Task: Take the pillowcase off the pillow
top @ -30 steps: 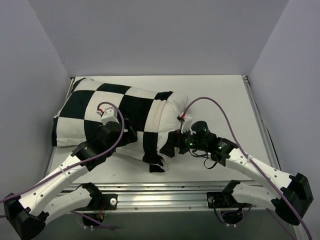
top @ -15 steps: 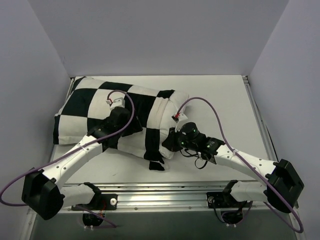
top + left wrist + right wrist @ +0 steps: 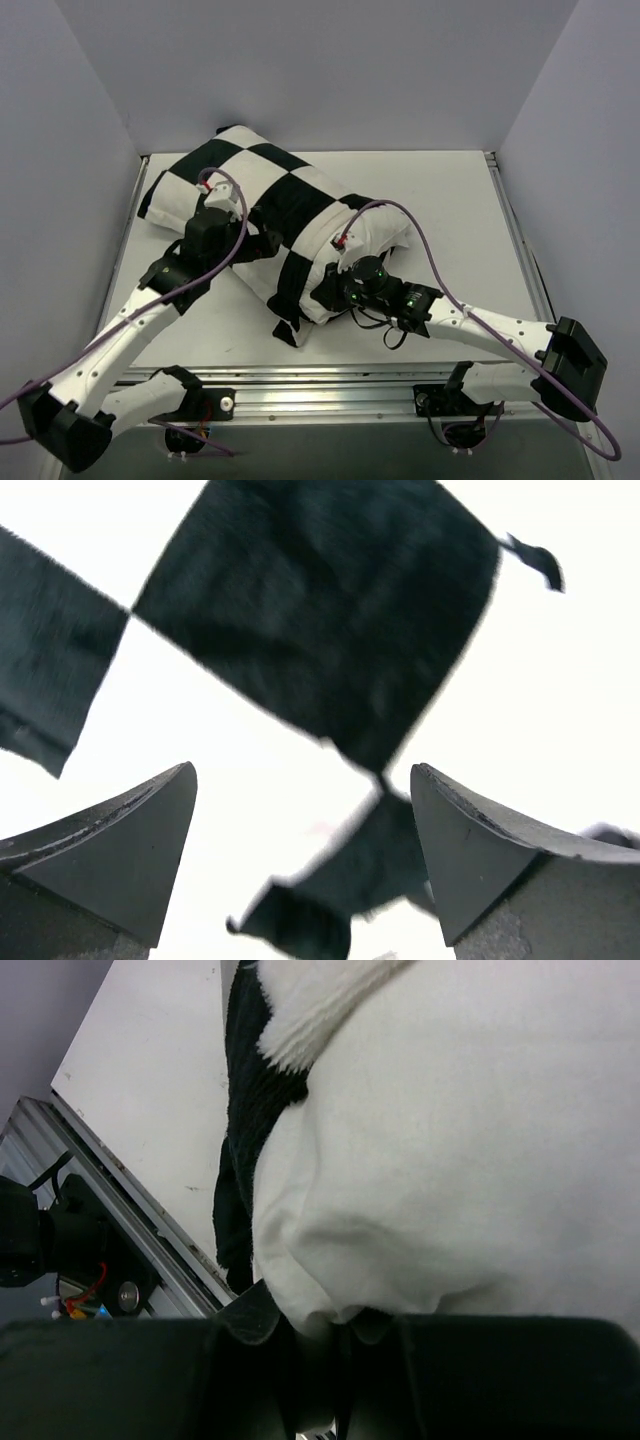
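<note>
**Pillowcase (image 3: 250,190), black-and-white check, partly on its pillow: held at 1 point**

Item 1, pillowcase. Lies slantwise on the worktop (image 3: 450,200), from the far left corner toward the middle, and covers most of the pillow. Its open edge is bunched near the middle, with a black flap trailing toward the near edge.

Item 2, pillow (image 3: 380,235). Plain white. 1 end bulges out of the cover's opening on the right, and the rest is inside. It rests on the worktop with the far left end riding a little high.

Item 3, right pincer (image 3: 328,290). Shut on a fold of the bare white pillow, at its near lower corner just beside the cover's black edge. The wrist view shows smooth white cloth nipped between the closed fingers. Judged purpose: to anchor the pillow so that the cover can be drawn off it leftward.

Item 4, left pincer (image 3: 262,245). Spread fully wide and holding nothing. It is over the checked cloth at mid-length, with black and white squares filling the gap between its fingers (image 3: 130,850). Whether the tips touch the cloth cannot be told, as that view is blurred. Judged purpose: placed to take a grip on the cover opposite the anchor.

Item 5, surface and room. White worktop, matt, lightly scuffed. A metal rail (image 3: 330,385) at the near edge carries the 2 arm bases. Plain pale walls (image 3: 300,70) close in 3 sides. Purple cables (image 3: 440,270) loop from each wrist.
</note>
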### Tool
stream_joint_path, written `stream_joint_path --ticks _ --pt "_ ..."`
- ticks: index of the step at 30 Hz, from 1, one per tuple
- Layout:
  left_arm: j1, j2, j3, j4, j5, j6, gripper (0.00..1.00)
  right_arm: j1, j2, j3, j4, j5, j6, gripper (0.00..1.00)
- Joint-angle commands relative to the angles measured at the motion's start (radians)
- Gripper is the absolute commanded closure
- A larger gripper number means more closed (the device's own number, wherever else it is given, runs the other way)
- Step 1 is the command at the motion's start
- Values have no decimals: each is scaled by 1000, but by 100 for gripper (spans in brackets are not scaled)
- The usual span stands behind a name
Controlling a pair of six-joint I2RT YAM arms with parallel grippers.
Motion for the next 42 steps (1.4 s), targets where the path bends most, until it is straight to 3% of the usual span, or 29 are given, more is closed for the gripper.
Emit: stream_joint_path --ticks 1,2,7,13,24,27,30,31,33,39,42 --pt "-10 -145 -43 -114 50 41 4 -12 28 89 19 -42 -24 100" --pt "-13 -180 -60 -181 63 11 4 -25 36 101 16 -50 -27 100" --pt "-20 -253 -255 -218 182 -143 8 -41 76 167 14 -62 -50 100" --pt "-27 -332 -449 -32 339 -299 14 -44 108 204 -1 -65 -64 100" --pt "-57 -300 -543 200 405 -282 15 -44 121 193 26 -82 -37 100" --pt "-57 -273 -568 263 344 -316 22 -44 119 190 30 -83 -30 100" --pt "-57 -239 -585 314 301 -338 45 -45 124 176 52 -88 -7 100" --pt "-57 -224 -583 313 287 -336 65 -45 125 173 56 -105 -3 100" --pt "-57 -220 -559 233 183 -338 95 -45 118 167 65 -116 3 100" --pt "-25 -343 -559 41 -262 -499 98 -58 -34 57 128 -146 8 100" --pt "-8 -403 -579 26 -383 -577 98 -61 -210 -26 142 -177 9 100"
